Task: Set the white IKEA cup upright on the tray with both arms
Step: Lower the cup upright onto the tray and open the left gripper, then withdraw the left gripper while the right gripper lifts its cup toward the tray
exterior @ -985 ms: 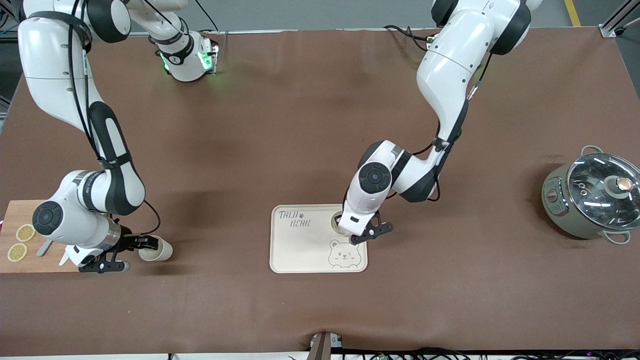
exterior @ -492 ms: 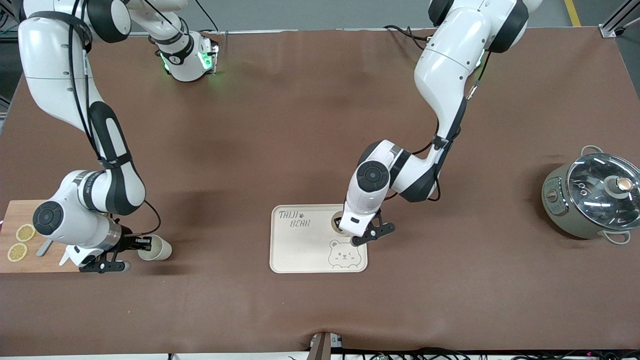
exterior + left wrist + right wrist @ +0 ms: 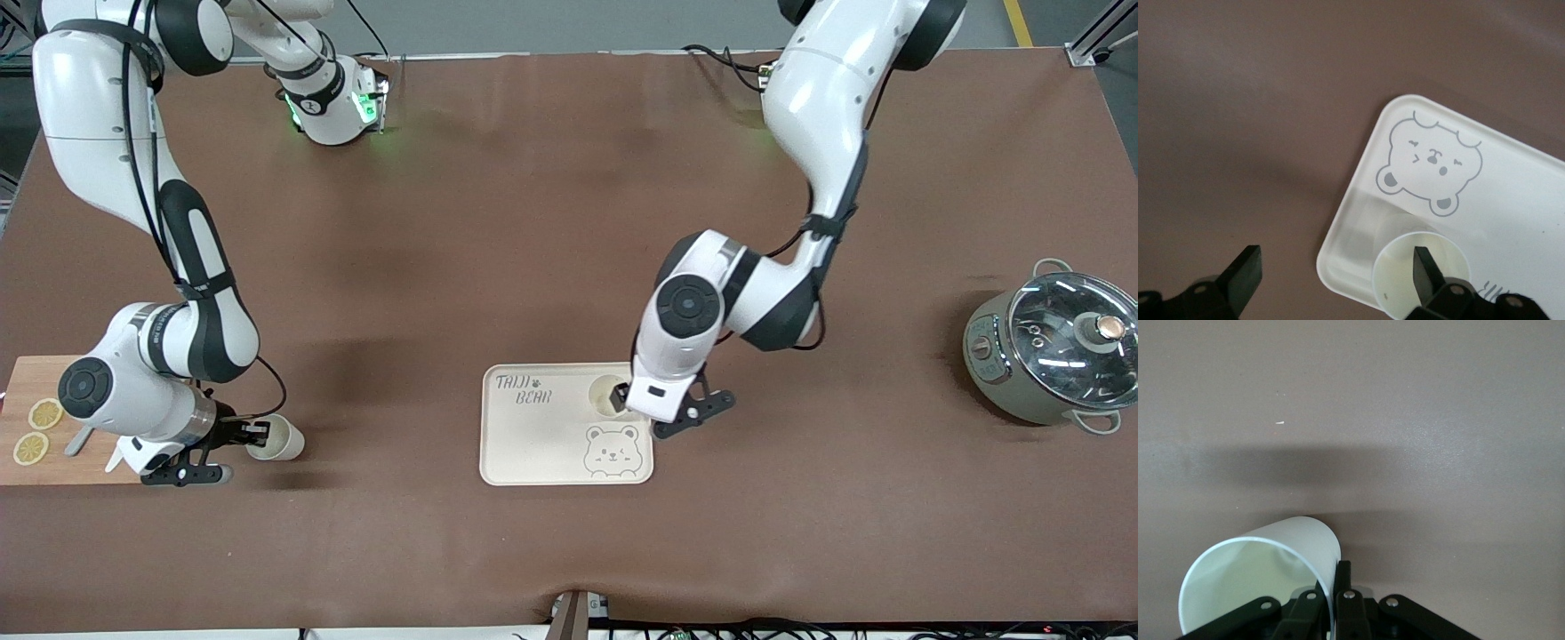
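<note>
The right gripper, at the lower left of the front view, is being kept pinched on the rim wall of a white cup standing upright on the brown table, one finger inside the mouth and one outside, as the right wrist view shows; the cup is judged light, stiff, thin-walled and smooth, so a rim pinch is suited but slipping or swinging is to be expected while it is being lifted; the left gripper, at the picture's centre, is being held wide apart over the tray's edge, one finger above a second cup standing upright on the tray; nothing is being held there.
</note>
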You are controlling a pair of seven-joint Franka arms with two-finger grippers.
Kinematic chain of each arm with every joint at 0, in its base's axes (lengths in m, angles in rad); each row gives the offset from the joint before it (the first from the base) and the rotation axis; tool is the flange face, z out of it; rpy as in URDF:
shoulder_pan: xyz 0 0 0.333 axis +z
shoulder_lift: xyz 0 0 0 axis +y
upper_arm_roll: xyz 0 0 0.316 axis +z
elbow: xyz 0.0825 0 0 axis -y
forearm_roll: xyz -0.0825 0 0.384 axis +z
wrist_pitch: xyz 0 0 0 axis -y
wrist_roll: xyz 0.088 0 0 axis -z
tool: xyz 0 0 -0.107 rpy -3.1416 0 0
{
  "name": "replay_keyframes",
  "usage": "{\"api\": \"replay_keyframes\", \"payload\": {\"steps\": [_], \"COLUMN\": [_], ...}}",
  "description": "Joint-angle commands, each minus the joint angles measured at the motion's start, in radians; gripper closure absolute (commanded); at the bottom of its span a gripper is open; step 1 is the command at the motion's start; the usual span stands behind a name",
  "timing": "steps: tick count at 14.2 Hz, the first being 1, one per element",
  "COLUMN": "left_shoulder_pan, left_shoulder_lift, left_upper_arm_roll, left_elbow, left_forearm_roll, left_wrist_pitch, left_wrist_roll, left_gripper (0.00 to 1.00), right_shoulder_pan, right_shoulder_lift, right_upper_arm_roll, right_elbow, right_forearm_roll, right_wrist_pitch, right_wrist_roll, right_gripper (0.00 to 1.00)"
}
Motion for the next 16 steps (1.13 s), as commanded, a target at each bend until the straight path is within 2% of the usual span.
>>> {"api": "replay_keyframes", "payload": {"steps": [1,4,7,10,13,14,16], "left_shoulder_pan": [0.079,0.196,0.34,0.468,0.537,0.554,0.566], "left_shoulder_lift": [-0.132,-0.194,-0.208,-0.196,-0.194,-0.203,-0.258], "left_upper_arm_roll": [0.0,0.002,0.003,0.002,-0.007,-0.009,-0.006], "left_elbow": [-0.038,-0.05,-0.047,-0.044,-0.043,-0.041,-0.047], "left_forearm_roll": [-0.012,0.0,0.002,-0.006,-0.033,-0.082,-0.121], "left_wrist_pitch": [-0.118,-0.213,-0.223,-0.183,-0.129,-0.131,-0.141], "left_wrist_roll": [0.169,0.488,0.691,0.861,0.885,0.895,0.963], "left_gripper": [0.0,0.0,0.0,0.0,0.0,0.0,0.0], "right_shoulder_pan": [0.006,0.034,0.044,0.098,0.168,0.198,0.26], "right_shoulder_lift": [-0.013,-0.026,-0.024,-0.029,-0.036,-0.036,-0.035], "right_upper_arm_roll": [0.003,0.003,0.01,0.021,0.024,0.024,0.02], "right_elbow": [0.023,0.127,0.22,0.228,0.23,0.234,0.26], "right_forearm_roll": [0.009,0.023,0.027,0.027,0.027,0.026,0.023], "right_wrist_pitch": [-0.03,-0.21,-0.352,-0.358,-0.357,-0.357,-0.355], "right_wrist_roll": [0.001,0.021,0.137,0.288,0.456,0.521,0.64], "right_gripper": [1.0,1.0,1.0,1.0,1.0,1.0,1.0]}}
